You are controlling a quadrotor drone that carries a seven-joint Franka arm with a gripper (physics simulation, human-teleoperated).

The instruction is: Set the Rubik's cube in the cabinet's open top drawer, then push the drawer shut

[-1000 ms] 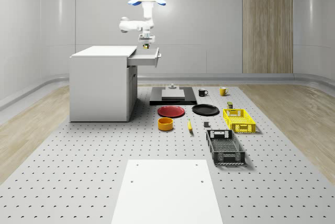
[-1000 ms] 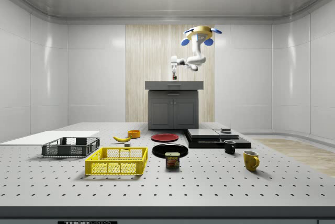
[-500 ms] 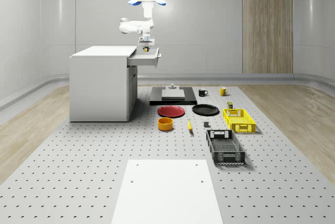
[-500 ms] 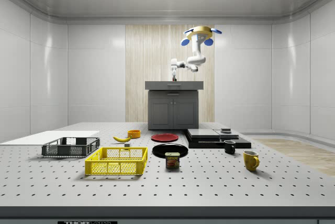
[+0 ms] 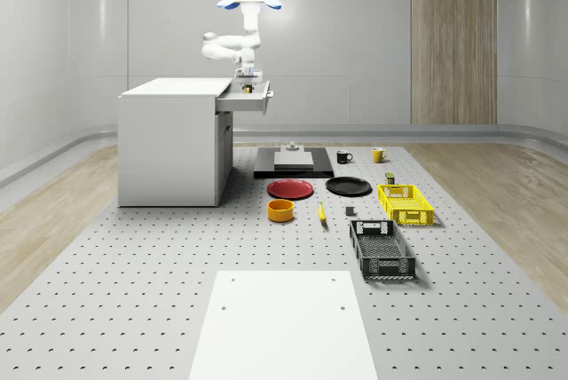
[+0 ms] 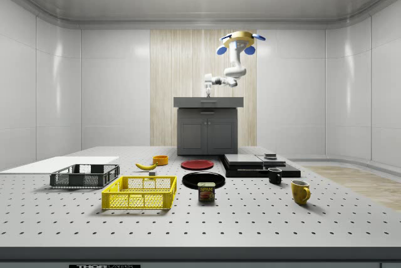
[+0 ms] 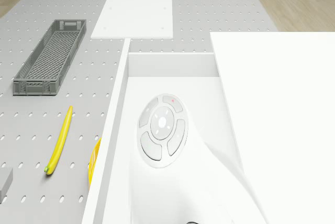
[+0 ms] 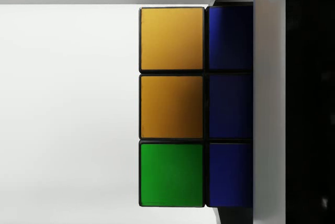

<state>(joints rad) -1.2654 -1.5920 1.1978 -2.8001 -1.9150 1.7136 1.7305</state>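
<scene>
1. Closest to me is the Rubik's cube (image 8: 172, 106). It sits right against my wrist camera, with orange and green tiles beside a column of blue, and pale drawer floor past it. I cannot tell from here whether my gripper (image 5: 246, 85) is clamped on the cube or has let it go. If I lift away while gripping it, the cube comes back out with me.
2. The cube looks to be low inside the open top drawer (image 5: 251, 103), but I can't judge whether it rests flat on the floor. If it is released tilted or short of the floor, it could tumble against a wall and sit proud of the rim.
3. My arm (image 7: 161, 137) reaches down between the drawer's side wall and the edge of the cabinet (image 5: 169, 145) top. A sideways drift on the way out could knock the wall and jolt the drawer or the cube.
4. The drawer is not yet shut. If I push off-centre on its front, it may skew and jam. If I push while my gripper is inside, I trap myself.
5. The drone (image 5: 249, 2) hovers above the drawer's end. A hard push could shove it backward and leave the drawer partly open.
6. If the cube is knocked over the rim, it would fall to the tabletop near the red plate.
</scene>
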